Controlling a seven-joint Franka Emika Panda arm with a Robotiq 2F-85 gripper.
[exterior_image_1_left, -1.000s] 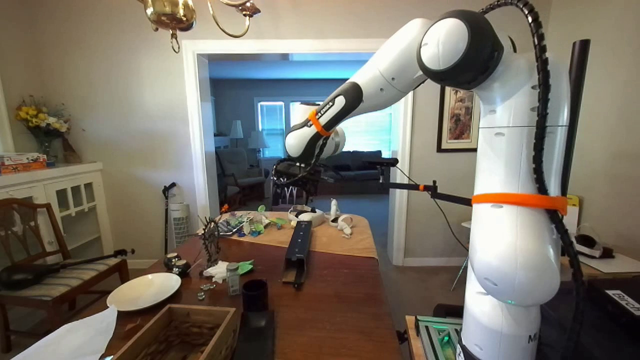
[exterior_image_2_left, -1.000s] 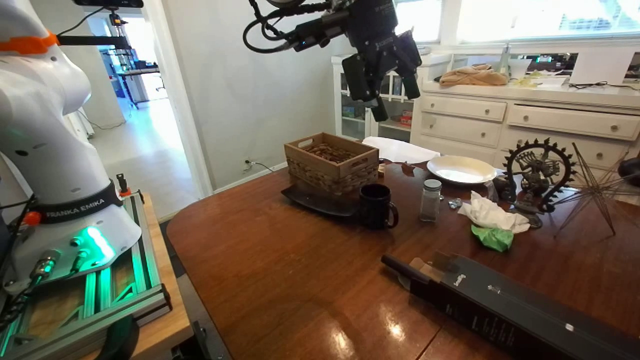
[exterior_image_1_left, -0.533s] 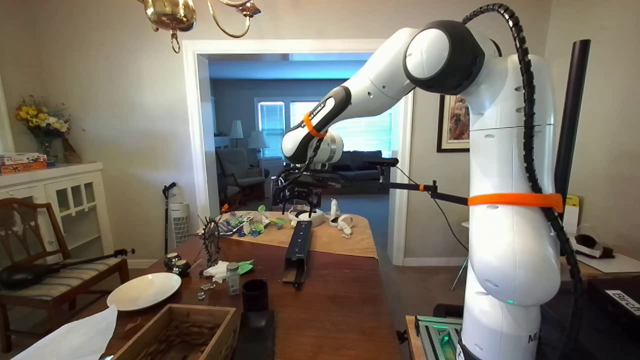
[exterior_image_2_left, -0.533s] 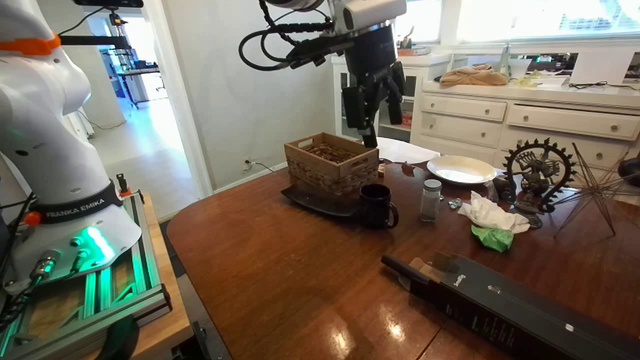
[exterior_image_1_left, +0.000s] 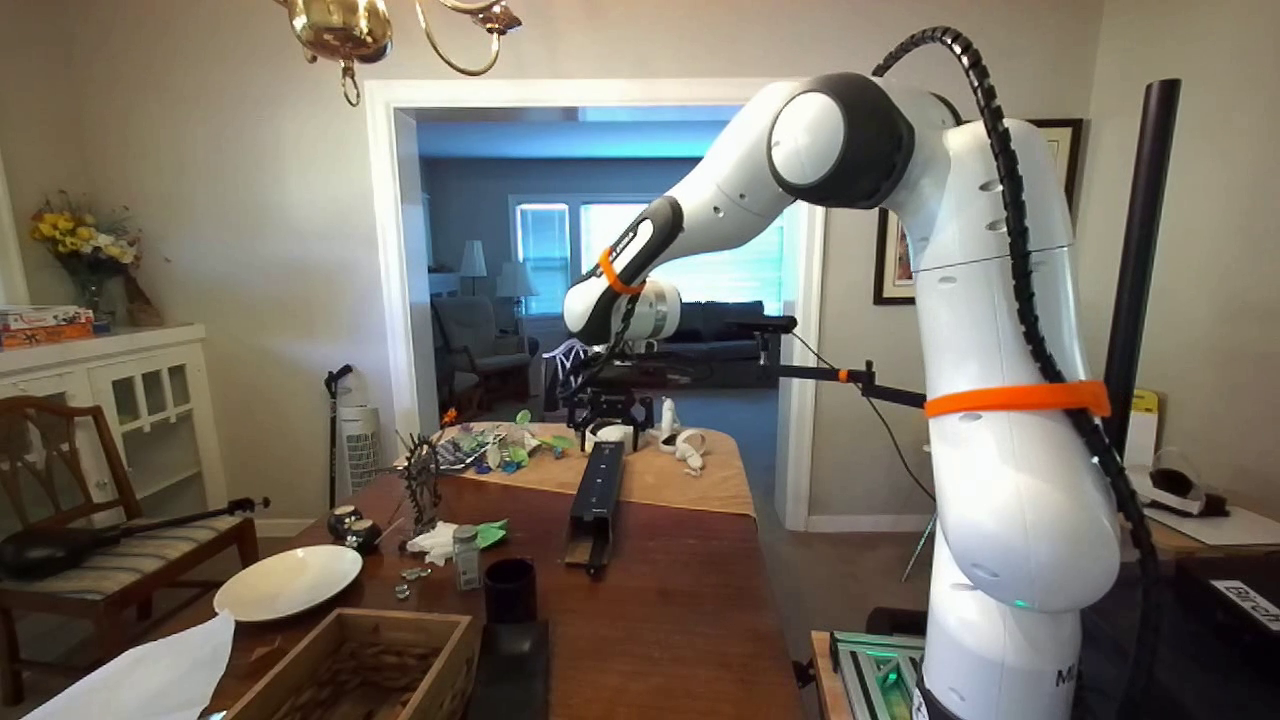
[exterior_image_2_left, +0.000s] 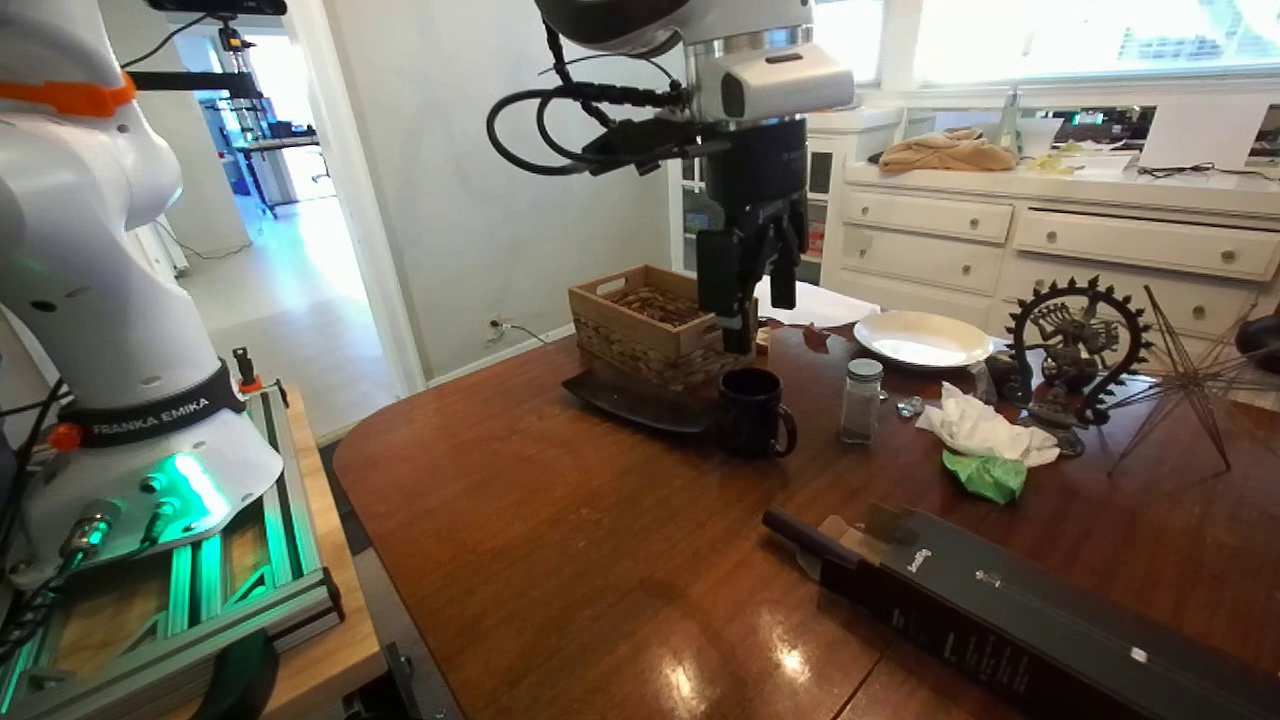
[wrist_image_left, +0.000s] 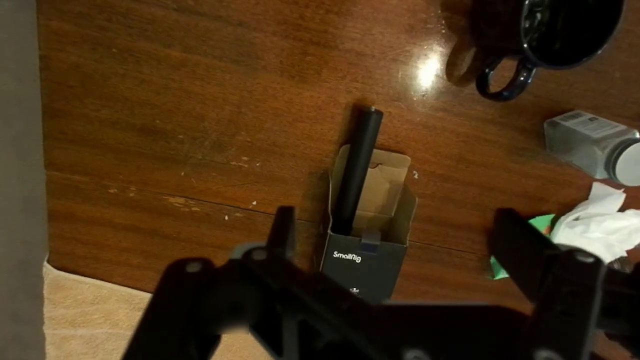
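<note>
Jaws spread wide, a robot gripper hangs above a wooden table.
On the table below, a black rod juts from a SmallRig box's open end; a dark mug and a lidded jar stand farther off.

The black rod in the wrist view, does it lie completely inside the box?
No, the black rod sticks out through the open end of the box.
</note>
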